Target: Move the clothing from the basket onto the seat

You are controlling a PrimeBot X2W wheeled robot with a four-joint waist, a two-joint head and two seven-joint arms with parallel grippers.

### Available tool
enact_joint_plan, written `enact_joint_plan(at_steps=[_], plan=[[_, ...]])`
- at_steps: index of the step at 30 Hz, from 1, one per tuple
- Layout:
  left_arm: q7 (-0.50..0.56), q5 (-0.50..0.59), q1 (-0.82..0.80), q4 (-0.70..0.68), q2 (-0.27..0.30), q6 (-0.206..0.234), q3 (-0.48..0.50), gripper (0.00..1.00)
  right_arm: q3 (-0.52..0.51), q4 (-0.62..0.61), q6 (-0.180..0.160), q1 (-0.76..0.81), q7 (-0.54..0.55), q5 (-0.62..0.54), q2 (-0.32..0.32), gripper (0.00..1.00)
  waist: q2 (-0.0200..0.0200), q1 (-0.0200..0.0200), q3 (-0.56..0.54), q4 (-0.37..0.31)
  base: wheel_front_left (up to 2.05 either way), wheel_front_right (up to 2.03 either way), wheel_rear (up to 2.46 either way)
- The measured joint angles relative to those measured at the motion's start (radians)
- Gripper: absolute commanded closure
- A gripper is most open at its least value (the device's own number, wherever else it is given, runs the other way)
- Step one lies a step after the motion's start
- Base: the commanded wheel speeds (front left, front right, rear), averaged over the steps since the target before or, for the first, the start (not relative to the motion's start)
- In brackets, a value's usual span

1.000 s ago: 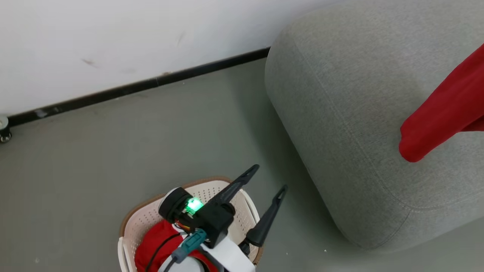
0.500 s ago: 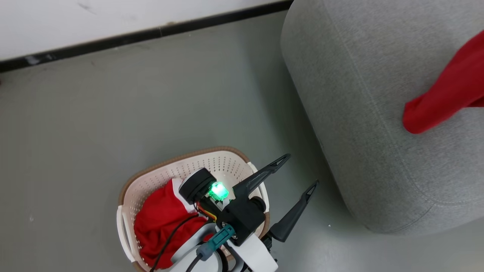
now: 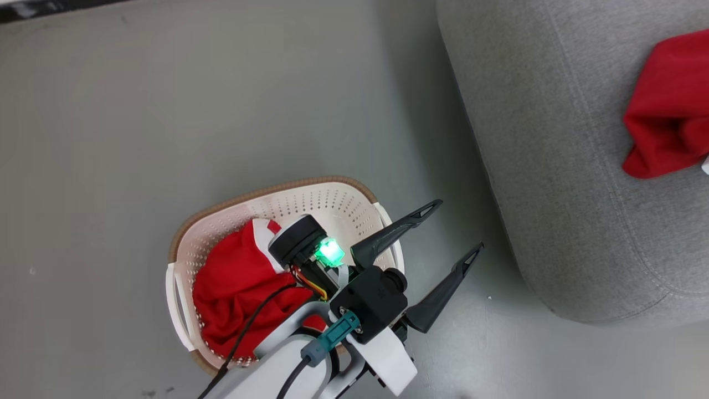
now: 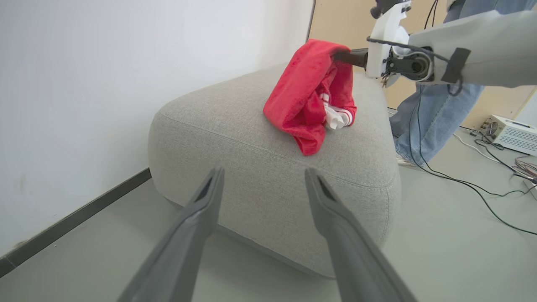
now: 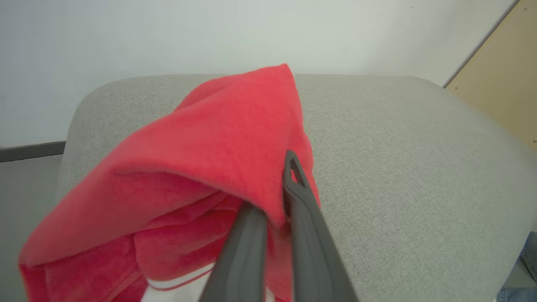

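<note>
The cream basket (image 3: pixel 183 260) stands on the floor with one red piece of clothing (image 3: pixel 238 282) inside. My left gripper (image 3: pixel 458 225) hovers open and empty past the basket's right rim, pointing at the grey seat (image 3: pixel 554 138). In the left wrist view its fingers (image 4: pixel 263 172) spread wide before the seat (image 4: pixel 251 138). A second red piece of clothing (image 4: pixel 306 92) with white trim lies bunched on the seat, its top still pinched by my right gripper (image 4: pixel 340 56). In the right wrist view, that gripper (image 5: pixel 275 188) is shut on the red cloth (image 5: pixel 209 138) above the seat (image 5: pixel 398 147).
A person's legs in jeans (image 4: pixel 423 105) stand behind the seat. Cables (image 4: pixel 461 176) trail across the floor towards a white box (image 4: pixel 509 134). A white wall with a dark baseboard (image 4: pixel 75 218) runs along the seat's left side.
The head camera has tipped downward, shifting the whole picture. The red clothing held by my right gripper has sunk from hanging to bunched on the seat. My left gripper has stayed open.
</note>
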Motion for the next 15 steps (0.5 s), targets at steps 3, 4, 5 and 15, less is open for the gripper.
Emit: enact_joint_plan(at_steps=[3,4,5,15], plan=[[0.003,0.001,-0.017,0.0,0.007,0.0,-0.004,0.0,-0.044,0.038,0.0,0.0,-0.021,0.008,0.002,1.0,0.0,0.0,0.026,0.003,0.0,0.0,0.0],[0.003,0.001,-0.024,0.0,0.009,0.0,-0.005,0.0,-0.06,0.052,0.0,0.0,-0.028,0.009,0.0,1.0,0.0,0.0,0.034,0.004,0.0,0.0,0.0],[0.003,0.001,-0.03,-0.001,0.011,0.0,-0.005,0.0,-0.073,0.067,0.0,0.0,-0.036,0.009,-0.004,1.0,0.0,0.0,0.042,0.005,0.0,0.0,0.0],[0.003,0.001,-0.09,0.0,0.028,-0.001,-0.02,0.0,-0.122,0.14,0.0,-0.008,-0.071,0.008,0.009,0.03,0.0,0.0,0.114,0.008,0.0,0.0,0.0]])
